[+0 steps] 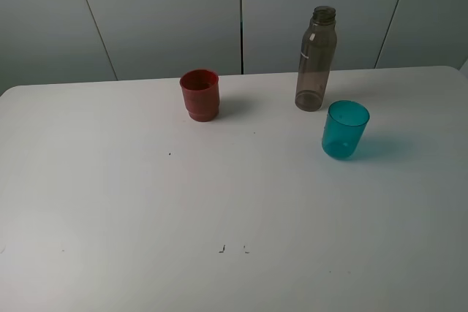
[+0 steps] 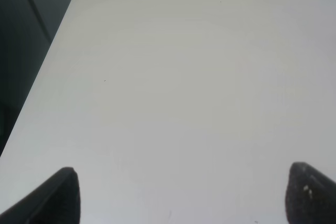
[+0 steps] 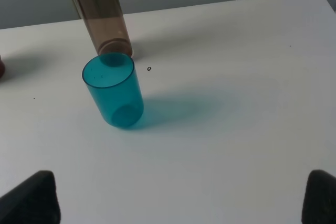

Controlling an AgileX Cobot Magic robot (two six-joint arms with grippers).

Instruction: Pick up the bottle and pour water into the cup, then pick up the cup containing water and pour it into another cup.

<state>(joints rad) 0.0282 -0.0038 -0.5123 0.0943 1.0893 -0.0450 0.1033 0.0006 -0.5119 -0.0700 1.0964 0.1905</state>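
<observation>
Left claw [image 2: 181, 195]: fingertips wide apart, nothing between them, over bare white table [image 1: 146, 202]. Right claw [image 3: 181, 195]: likewise spread wide, empty, facing the teal cup. Red cup [image 1: 199, 94] upright, far centre-left of table. Bottle [image 1: 316, 58] upright, far right of centre, well apart from red cup. Teal cup [image 1: 345, 128] upright just near-right of bottle, not touching it.

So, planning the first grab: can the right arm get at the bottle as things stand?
Probably yes. The right gripper is open and empty, and the bottle stands upright, but the teal cup stands close in front, so clearance is tight.
</observation>
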